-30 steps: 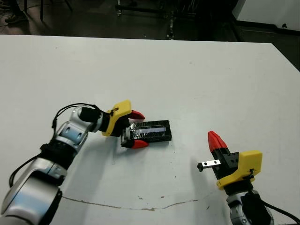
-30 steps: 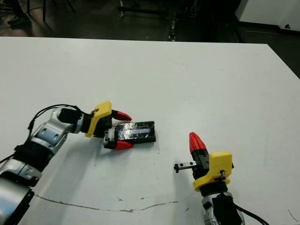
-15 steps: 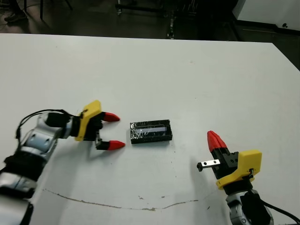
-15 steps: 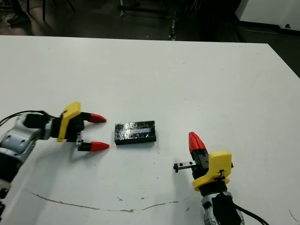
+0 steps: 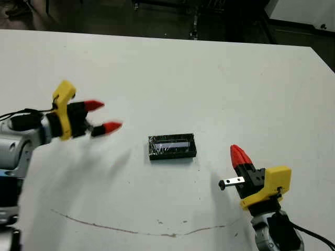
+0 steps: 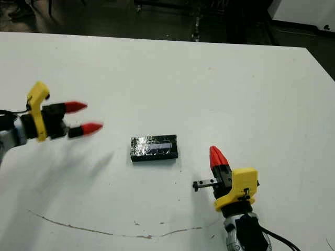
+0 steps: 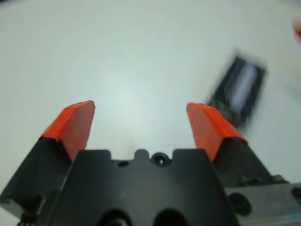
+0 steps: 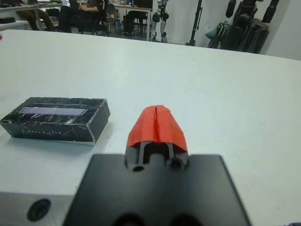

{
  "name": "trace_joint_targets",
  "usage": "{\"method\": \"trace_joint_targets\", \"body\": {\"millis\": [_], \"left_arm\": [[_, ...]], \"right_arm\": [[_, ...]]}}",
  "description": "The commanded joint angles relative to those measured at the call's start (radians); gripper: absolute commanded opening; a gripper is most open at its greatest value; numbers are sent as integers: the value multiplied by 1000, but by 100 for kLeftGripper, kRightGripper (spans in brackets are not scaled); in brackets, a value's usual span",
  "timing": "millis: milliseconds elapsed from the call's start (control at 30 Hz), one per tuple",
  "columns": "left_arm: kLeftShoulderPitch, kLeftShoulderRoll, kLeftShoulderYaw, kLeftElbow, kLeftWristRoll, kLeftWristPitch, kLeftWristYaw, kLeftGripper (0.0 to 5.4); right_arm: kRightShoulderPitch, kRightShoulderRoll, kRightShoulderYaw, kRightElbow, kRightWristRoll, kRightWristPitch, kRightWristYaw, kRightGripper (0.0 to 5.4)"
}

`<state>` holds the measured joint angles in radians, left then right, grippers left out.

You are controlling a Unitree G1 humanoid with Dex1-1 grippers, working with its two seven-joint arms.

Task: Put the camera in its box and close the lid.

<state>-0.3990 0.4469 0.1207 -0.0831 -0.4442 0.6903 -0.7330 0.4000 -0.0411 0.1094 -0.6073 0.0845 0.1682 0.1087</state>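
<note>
Centre frame: closed glossy black speckled lid [image 5: 172, 147] covering the box. Left gripper [image 5: 103, 116] upper left, spread, empty. Right gripper [image 8: 156, 125] lower right, pinched together.

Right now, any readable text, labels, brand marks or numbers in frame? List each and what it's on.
None readable.
Lid on the closed box: glossy black with silvery streaks and a pale strip on top, no lettering to make out.
Left gripper and right gripper: red fingertips, yellow and black bodies, no markings visible.
Table: only a thin brown scuff line near the front edge, no writing.
</note>
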Motion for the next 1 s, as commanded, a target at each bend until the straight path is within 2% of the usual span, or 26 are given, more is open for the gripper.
{"method": "trace_joint_targets", "body": {"millis": [33, 267, 300, 467, 700, 1000], "left_arm": [[33, -72, 13, -78, -60, 27, 67, 408], [64, -210, -41, -217, -117, 15, 188, 316], [70, -230, -49, -236, -122, 23, 216, 290], [105, -325, -106, -308, -154, 103, 353, 236], [160, -403, -170, -350, -150, 154, 483, 134], [238, -424, -238, -334, -135, 141, 527, 19]], "right_arm": [[0, -8, -7, 6, -3, 4, -5, 0], [-2, -4, -9, 16, 6, -2, -4, 0], [-2, -3, -8, 18, 7, -4, -3, 0], [-1, -4, -3, 23, -6, -17, -5, 0], [9, 1, 7, 26, -20, -30, -13, 0], [24, 9, 18, 30, -36, -44, -26, 0]]}}
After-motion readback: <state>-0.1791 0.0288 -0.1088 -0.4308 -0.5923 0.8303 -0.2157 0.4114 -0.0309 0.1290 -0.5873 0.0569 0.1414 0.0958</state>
